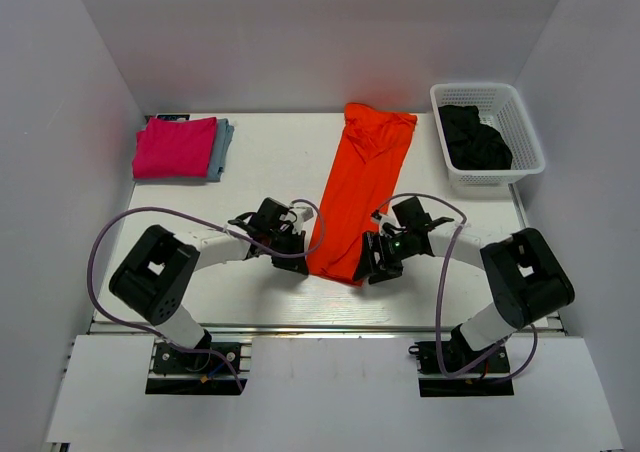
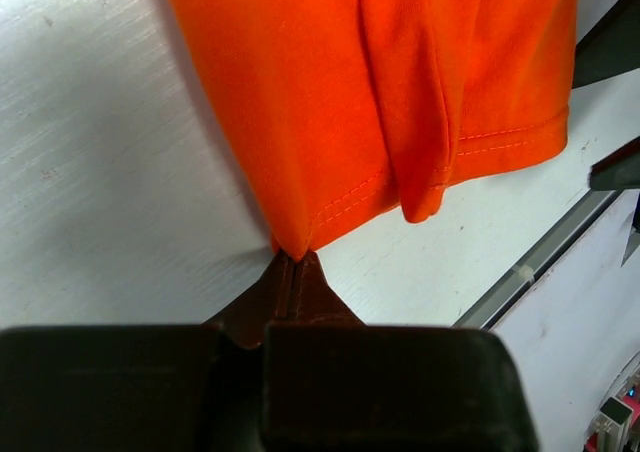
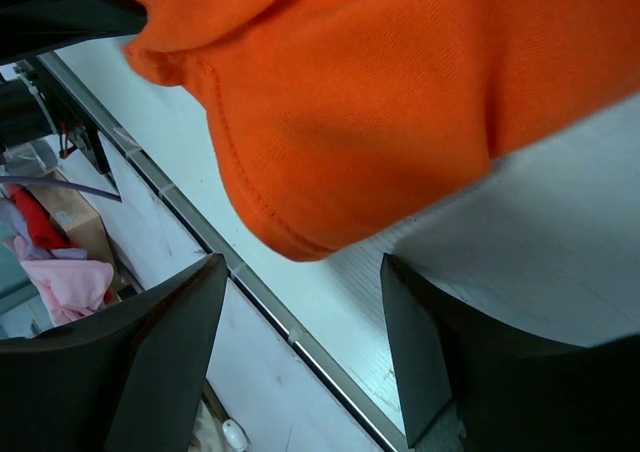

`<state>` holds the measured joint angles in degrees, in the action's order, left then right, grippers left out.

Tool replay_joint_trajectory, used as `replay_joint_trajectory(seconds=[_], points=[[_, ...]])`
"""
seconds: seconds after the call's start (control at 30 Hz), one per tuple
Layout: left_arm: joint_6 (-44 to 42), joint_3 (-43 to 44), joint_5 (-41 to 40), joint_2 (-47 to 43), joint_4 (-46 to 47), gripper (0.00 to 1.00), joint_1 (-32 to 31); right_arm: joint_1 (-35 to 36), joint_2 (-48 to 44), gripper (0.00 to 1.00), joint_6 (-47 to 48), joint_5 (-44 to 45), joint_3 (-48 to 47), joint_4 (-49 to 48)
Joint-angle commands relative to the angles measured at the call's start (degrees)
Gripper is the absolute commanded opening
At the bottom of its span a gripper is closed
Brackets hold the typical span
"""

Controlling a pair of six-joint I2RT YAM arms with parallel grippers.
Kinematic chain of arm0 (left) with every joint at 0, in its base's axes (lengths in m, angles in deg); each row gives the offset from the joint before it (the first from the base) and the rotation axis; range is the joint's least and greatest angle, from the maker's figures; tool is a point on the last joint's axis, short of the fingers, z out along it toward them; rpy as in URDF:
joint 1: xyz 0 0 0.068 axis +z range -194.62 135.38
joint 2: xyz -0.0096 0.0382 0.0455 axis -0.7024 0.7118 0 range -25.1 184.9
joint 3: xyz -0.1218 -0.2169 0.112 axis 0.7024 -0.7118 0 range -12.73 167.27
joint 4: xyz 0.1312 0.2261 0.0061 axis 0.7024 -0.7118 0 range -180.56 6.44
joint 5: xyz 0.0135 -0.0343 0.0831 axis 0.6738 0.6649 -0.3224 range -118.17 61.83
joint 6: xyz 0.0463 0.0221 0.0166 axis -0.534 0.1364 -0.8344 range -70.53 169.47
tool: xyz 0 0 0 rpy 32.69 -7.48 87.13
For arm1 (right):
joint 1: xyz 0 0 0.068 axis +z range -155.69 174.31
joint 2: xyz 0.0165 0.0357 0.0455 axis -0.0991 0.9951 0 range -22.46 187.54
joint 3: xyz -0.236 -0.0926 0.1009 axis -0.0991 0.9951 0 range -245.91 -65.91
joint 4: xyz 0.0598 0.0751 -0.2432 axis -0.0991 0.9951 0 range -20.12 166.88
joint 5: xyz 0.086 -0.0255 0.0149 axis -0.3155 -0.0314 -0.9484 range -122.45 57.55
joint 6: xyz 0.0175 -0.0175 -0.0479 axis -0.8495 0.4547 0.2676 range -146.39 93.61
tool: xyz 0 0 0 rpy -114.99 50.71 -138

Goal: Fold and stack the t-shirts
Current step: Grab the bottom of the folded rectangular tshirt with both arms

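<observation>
The orange t-shirt (image 1: 365, 187) (image 2: 400, 92) (image 3: 400, 102) lay on the white table (image 1: 270, 162) to the left of the white lattice basket (image 1: 488, 90), folded lengthwise into a long narrow strip. Its far end sat level with the basket, and its hemmed end reached toward the arm bases, well nearer than the basket. The left gripper (image 1: 303, 264) (image 2: 295, 264) was pinched tight on the near-left corner of that hem, with the stitched edge rising straight out from between its closed fingertips in the left wrist view. The right gripper (image 1: 374, 262) (image 3: 300, 270) sat at the near-right corner, the side toward the basket, with its fingers (image 3: 170, 352) spread wide. The rounded hem corner lay just ahead of the gap, and nothing was gripped. Whether the cloth touched those fingers could not be told. Dark t-shirts (image 1: 475, 137) lay crumpled inside the basket. Far to the basket's left, beyond the orange strip, a folded magenta-pink t-shirt (image 1: 175, 147) rested on top of a light blue-grey t-shirt (image 1: 224, 144), whose edge showed along the side facing the basket.
</observation>
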<state>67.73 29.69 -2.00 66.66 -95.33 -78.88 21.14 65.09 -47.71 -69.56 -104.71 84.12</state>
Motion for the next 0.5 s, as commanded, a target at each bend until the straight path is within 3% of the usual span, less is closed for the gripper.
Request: replay_joint_trajectory(seconds=[0.0,0.1,0.2,0.27,0.37,0.43,0.47], points=[[0.20,-0.93,0.19,-3.08,-0.97,0.00,-0.46,1.38,1.83,0.69,-1.35,-0.35,-1.71,-1.58],[0.20,-0.93,-0.33,-4.22,-0.97,0.00,-0.46,1.91,2.89,0.64,-2.67,1.85,-2.76,-1.41],[0.20,-0.93,-2.51,-4.23,-3.17,0.00,-0.46,2.26,3.68,0.49,-2.50,2.21,-3.29,-0.45],[0.81,-0.93,-3.06,-4.75,-3.17,0.00,-0.46,2.09,3.42,0.28,-2.94,4.31,-2.94,0.35],[1.34,-1.46,-3.06,-5.99,-2.64,0.00,-0.46,2.17,2.98,0.18,-3.11,5.11,-2.07,1.32],[1.34,-1.98,-4.11,-5.99,-2.64,0.00,-0.46,2.09,2.28,0.01,-2.85,5.55,-1.89,2.81],[1.34,-1.98,-4.11,-5.99,-2.64,0.00,-0.46,1.83,2.02,0.00,-2.41,5.98,-1.02,3.42]])
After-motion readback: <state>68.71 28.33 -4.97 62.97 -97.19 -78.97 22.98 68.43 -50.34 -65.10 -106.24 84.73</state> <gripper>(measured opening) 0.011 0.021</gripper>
